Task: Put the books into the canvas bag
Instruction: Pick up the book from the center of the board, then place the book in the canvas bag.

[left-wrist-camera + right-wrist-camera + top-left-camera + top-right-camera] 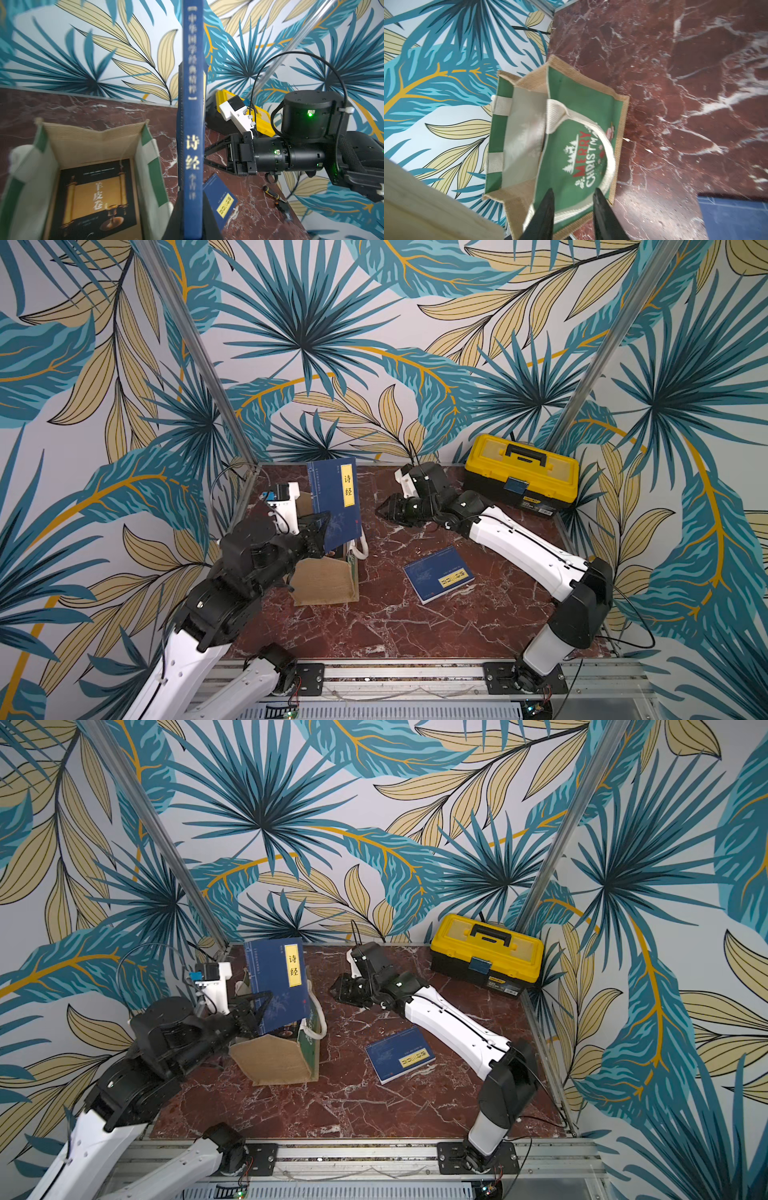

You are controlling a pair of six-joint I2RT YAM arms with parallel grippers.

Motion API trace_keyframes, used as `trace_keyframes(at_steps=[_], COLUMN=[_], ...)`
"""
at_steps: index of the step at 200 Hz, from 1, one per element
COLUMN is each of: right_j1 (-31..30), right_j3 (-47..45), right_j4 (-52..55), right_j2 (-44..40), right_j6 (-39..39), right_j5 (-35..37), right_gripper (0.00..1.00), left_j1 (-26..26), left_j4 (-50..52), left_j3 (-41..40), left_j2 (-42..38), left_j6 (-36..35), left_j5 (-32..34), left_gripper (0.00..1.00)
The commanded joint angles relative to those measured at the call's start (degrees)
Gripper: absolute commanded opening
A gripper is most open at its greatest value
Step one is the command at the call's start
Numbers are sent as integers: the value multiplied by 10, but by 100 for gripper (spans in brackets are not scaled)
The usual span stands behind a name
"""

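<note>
A navy book (334, 502) (276, 986) with a yellow title label is held upright in the left jaws, which are clamped tight on its spine edge near the lower end. In the left wrist view its spine (192, 124) is seen head-on, rising straight out of the jaws.

Just below and beside the left jaws, the canvas bag (328, 583) (278, 1060) is stood on the desk (415, 626) with its mouth open. The held book's lower edge is seen at the bag's rim. Whether the two touch cannot be told. In the left wrist view, a dark book with a gold scroll (95, 195) is seen lying flat on the bottom of the bag (93, 141).

The right jaws are held well above the desk, narrowly parted, with nothing between them. Their tips are pointed down toward the bag. In the right wrist view, the bag's green printed side (577, 116) and a white handle are seen beyond those tips.

A second navy book (438, 574) (400, 1054) (223, 204) is laid flat on the desk, label up, apart from both pairs of jaws and on the right jaws' side of the bag. A closed yellow-and-black toolbox (521, 475) (486, 955) is set behind the right jaws at the desk's far corner.
</note>
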State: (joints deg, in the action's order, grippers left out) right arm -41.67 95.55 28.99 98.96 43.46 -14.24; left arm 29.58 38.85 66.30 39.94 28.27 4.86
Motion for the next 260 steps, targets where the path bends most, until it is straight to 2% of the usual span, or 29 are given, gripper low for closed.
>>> trace_keyframes(at_steps=[1,34,71,109,151,184,189,231,260], right_j1=[-16,-37,-63,-65,-64,-64,-65,-64,-64], right_j3=[50,95,104,96,79,72,71,68,67], right_j4=[28,32,34,42,45,48,48,49,51], right_j2=[45,105,124,112,88,79,78,72,70], right_j6=[-12,-6,-6,-10,-17,-20,-20,-26,-30], right_j5=[-3,-24,-30,-18,5,12,13,20,24], right_gripper=[33,33,32,14,5,4,4,4,4], left_j1=[-1,-1,-1,-1,-5,-37,-45,-145,-201], left_j4=[5,30,46,48,49,45,43,22,24], left_j3=[-21,-22,-22,-14,30,50,48,1,-31], left_j2=[-55,-113,-128,-81,30,90,96,112,117], left_j6=[-22,-35,-46,-40,-42,-43,-43,-2,11], left_j5=[82,137,163,139,63,-7,-12,-177,-250], left_gripper=[3,3,3,3,3,3,3,2,2])
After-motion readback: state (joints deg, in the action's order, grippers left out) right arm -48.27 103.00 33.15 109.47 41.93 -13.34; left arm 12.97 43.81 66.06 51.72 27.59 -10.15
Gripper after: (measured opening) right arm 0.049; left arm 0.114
